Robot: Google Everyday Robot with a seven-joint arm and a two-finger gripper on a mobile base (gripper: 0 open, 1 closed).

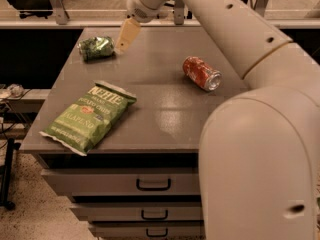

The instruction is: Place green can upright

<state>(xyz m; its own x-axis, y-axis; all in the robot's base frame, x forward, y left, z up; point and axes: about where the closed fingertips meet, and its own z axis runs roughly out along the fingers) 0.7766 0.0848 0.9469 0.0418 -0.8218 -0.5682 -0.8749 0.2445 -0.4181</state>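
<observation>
The green can (96, 48) is dented and lies on its side at the back left of the grey cabinet top (165, 101). My gripper (127, 35) hangs just to the right of the can, close to it and well above the surface, with its tan fingers pointing down and left. My large white arm reaches in from the lower right and covers the right side of the view.
A red and white can (201, 73) lies on its side at the right middle of the top. A flat green chip bag (90, 116) lies at the front left. Drawers with dark handles (153, 185) face front. Chairs and a rail stand behind.
</observation>
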